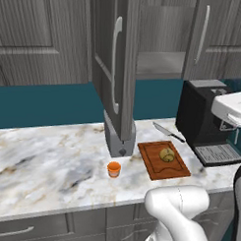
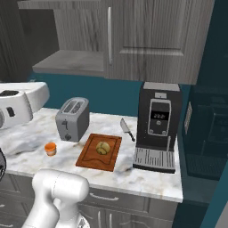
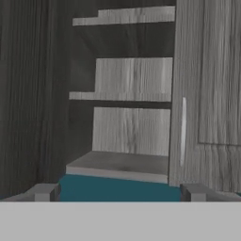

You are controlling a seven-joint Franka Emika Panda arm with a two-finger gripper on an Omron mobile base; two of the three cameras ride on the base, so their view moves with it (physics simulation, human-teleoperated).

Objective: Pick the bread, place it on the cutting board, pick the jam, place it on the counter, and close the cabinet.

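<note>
The bread (image 1: 166, 154) (image 2: 103, 148), a round golden bun, lies on the reddish-brown cutting board (image 1: 153, 167) (image 2: 91, 159). To its left the jam (image 1: 114, 169) (image 2: 50, 148), a small orange jar, stands upright on the marbled counter (image 1: 52, 154) (image 2: 26, 144). The cabinet (image 1: 161, 65) (image 2: 71, 62) hangs above with its left door (image 1: 117, 68) swung out over the counter. My gripper (image 3: 120, 193) is open and holds nothing. It is raised and faces the cabinet's grey shelf (image 3: 117, 164), between the open door on its left and the shut right door's handle (image 3: 183, 129).
A grey toaster (image 1: 119, 142) (image 2: 72, 118) stands behind the jam, under the open door. A knife (image 1: 167, 132) (image 2: 127, 129) lies behind the board. A black coffee machine (image 1: 206, 120) (image 2: 158, 127) stands to the right of the board. Grey drawers run below the counter edge.
</note>
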